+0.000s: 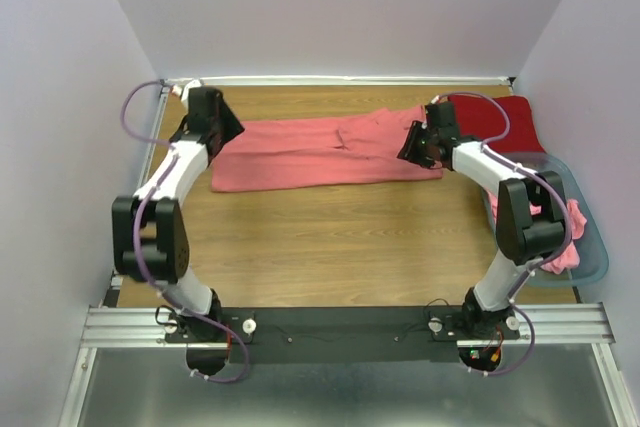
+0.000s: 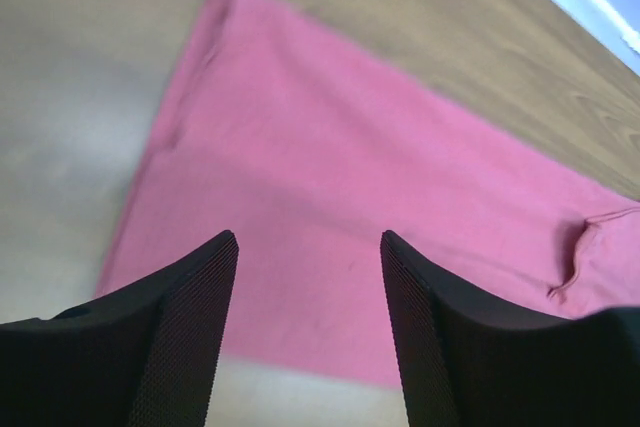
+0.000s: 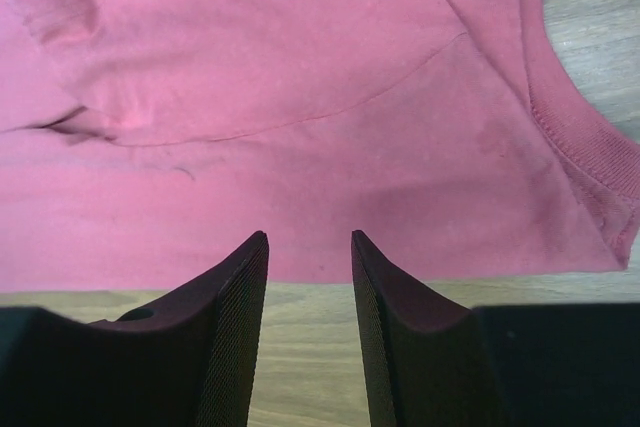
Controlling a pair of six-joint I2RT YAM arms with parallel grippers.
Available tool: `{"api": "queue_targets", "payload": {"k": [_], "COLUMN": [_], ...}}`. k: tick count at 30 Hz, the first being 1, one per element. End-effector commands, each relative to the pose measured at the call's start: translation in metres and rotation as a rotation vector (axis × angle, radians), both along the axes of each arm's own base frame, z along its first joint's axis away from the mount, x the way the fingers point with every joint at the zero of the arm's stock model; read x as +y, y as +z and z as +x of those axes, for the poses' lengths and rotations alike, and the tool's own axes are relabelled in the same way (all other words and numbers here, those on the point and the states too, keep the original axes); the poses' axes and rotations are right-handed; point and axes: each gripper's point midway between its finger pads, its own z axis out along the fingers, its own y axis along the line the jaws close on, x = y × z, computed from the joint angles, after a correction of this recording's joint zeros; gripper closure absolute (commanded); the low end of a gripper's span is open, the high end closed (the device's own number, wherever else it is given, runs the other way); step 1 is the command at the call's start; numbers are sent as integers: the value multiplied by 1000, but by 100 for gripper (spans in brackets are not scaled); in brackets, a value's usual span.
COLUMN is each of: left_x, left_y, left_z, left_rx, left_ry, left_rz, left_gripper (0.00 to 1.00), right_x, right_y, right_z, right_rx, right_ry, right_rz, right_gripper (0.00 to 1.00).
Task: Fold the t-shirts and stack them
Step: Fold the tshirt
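Note:
A salmon-pink t-shirt [image 1: 325, 152] lies folded lengthwise in a long strip across the far half of the table. It also shows in the left wrist view [image 2: 330, 197] and in the right wrist view [image 3: 300, 97]. My left gripper [image 1: 222, 137] hovers open over its left end, jaws apart and empty [image 2: 308, 239]. My right gripper [image 1: 412, 147] hovers open over its right end near the collar, empty [image 3: 310, 237]. A deep red t-shirt [image 1: 505, 127] lies at the far right. More pink t-shirts [image 1: 565, 237] sit in the basket.
An oval grey-blue basket [image 1: 595, 257] stands at the right edge of the table beside the right arm. White walls close in the table at the back and both sides. Bare wood [image 1: 330, 247] lies between the shirt and the arm bases.

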Motion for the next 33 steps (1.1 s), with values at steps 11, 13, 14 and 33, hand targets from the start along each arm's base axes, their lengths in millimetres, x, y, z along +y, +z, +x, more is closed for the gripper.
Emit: {"api": "queue_targets", "payload": {"k": [11, 13, 14, 33], "left_x": [-20, -17, -17, -93], "left_y": [-86, -101, -110, -161], "left_z": [89, 81, 74, -130], "left_rx": [231, 276, 312, 581], "left_ry": [-87, -74, -69, -243], "left_rz": [174, 177, 174, -113], "left_gripper": [42, 43, 43, 48], "right_x": [-5, -8, -10, -26], "right_y": [-49, -55, -59, -94], "right_z": [-2, -2, 0, 138], "right_rx": [161, 172, 180, 166], "right_ry": [-66, -70, -78, 19], "right_rz": [-139, -157, -173, -128], "right_gripper": [56, 56, 56, 51]}}
